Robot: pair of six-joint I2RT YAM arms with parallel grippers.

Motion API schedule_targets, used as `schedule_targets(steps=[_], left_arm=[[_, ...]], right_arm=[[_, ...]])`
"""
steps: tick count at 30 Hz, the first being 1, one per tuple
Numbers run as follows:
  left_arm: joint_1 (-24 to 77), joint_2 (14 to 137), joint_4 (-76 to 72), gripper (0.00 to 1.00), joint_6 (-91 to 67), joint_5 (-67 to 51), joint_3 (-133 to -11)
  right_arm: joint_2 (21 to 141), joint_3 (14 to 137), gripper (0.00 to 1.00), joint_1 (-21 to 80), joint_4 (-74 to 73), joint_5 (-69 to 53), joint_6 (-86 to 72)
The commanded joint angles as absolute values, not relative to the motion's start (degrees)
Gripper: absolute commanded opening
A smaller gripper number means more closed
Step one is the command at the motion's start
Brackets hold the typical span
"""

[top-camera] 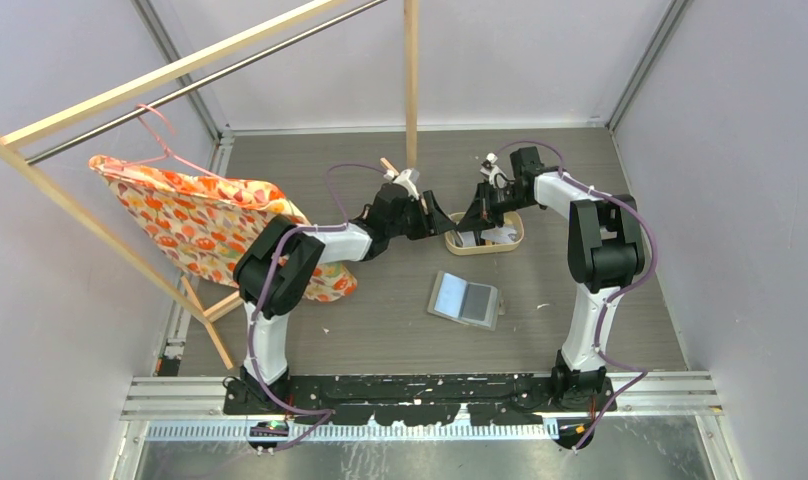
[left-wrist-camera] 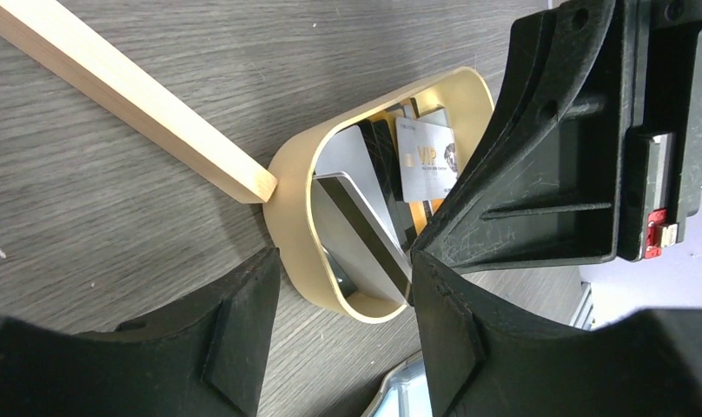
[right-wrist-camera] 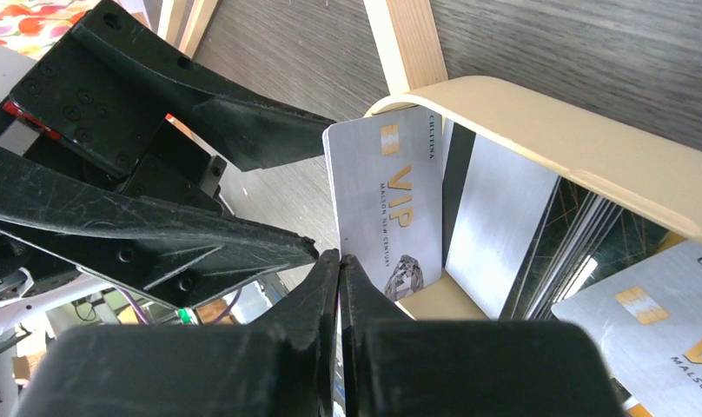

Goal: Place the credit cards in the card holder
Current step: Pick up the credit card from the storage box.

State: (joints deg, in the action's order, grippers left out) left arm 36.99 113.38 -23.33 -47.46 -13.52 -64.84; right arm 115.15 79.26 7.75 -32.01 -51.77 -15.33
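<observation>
Silver card (right-wrist-camera: pixel 391 208) seemingly nipped in closed right gripper (right-wrist-camera: pixel 339 261); confirm hold. Lift straight, tray (left-wrist-camera: pixel 287 200) braced by half-open left gripper (left-wrist-camera: pixel 343 265).

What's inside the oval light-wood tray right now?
The oval light-wood tray holds a silver VIP card standing on edge, plain silver cards and dark cards, leaning together. Most of its floor, and any cards underneath, are covered.

Grey table (top-camera: pixel 620 300), oval tray (top-camera: pixel 485 250), open card holder (top-camera: pixel 465 300)
</observation>
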Motion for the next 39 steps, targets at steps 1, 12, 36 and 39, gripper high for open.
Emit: schedule_targets(steps=[1, 12, 36, 39], left_arm=[[36.12, 113.96, -24.70, 0.58, -48.65, -13.04, -67.56], [35.65, 115.74, -23.59, 0.58, -49.39, -13.18, -69.35], [35.15, 117.01, -22.15, 0.53, -50.09, -13.51, -70.07], [34.95, 117.04, -22.49, 0.53, -50.34, -13.76, -69.92]], right_arm=[[115.57, 81.47, 0.07, 7.43, -32.67, -53.44, -14.54], [115.90, 81.56, 0.06, 7.38, -33.05, -53.26, -14.41], [115.61, 81.50, 0.08, 5.89, -33.30, -51.69, -14.08], [115.92, 81.65, 0.08, 5.97, -33.63, -51.72, -13.86]])
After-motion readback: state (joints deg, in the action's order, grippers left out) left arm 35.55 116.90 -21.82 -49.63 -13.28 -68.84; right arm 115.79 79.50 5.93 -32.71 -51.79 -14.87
